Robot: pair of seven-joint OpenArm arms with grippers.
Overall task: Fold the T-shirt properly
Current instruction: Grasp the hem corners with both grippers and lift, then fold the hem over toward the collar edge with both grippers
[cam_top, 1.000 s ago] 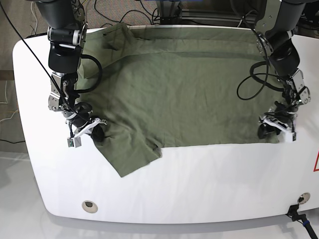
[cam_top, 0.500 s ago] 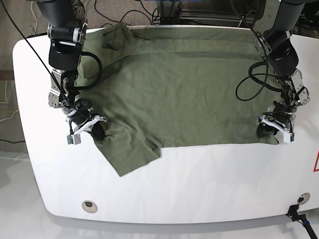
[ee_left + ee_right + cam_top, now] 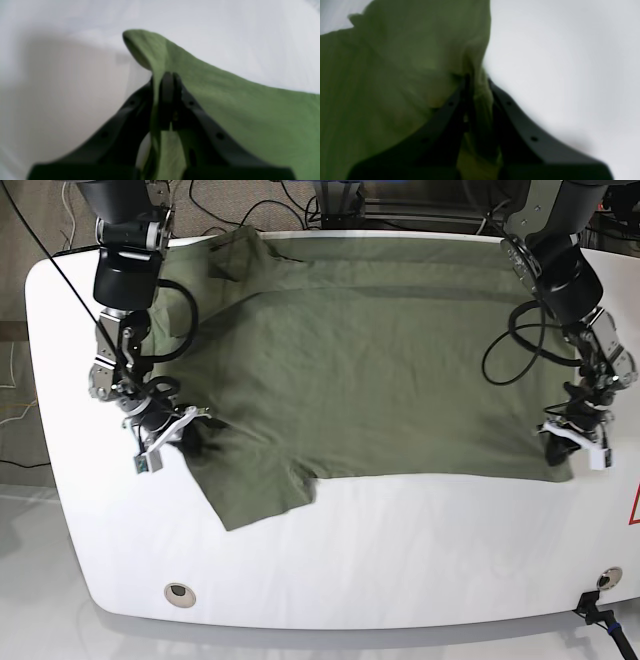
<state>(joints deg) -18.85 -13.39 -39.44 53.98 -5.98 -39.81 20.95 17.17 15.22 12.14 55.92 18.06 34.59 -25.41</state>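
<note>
Spread wide across the white counter (image 3: pixel 420 560): an olive-green T-shirt (image 3: pixel 370 370), body flat, reaching from the far edge toward the near half. No bins, trays or other containers anywhere in view, so nothing held inside anything.

On the base view's right, at the shirt's near corner: left gripper (image 3: pixel 572 442), clamped on the cloth. From the left wrist view, black fingers (image 3: pixel 140 112) pressed together with a peak of green fabric (image 3: pixel 225 105) pinched between them and lifted off the white surface, the rest sloping away to the right.

On the base view's left, by the sleeve: right gripper (image 3: pixel 172 432), likewise closed on the shirt. From the right wrist view, a bunched fold of the T-shirt (image 3: pixel 395 75) squeezed between dark fingers (image 3: pixel 515 120), bare counter (image 3: pixel 570 62) to the right. Both wrist views blurred, finer detail not readable.

Sleeve flap (image 3: pixel 255 495) hanging out toward the near edge, just beside the right gripper. Near the counter's front edge, well apart from the cloth: a small round fitting (image 3: pixel 178 592) at left and a dark connector (image 3: pixel 598 605) at right. Cables (image 3: pixel 250 195) trailing behind the far edge.
</note>
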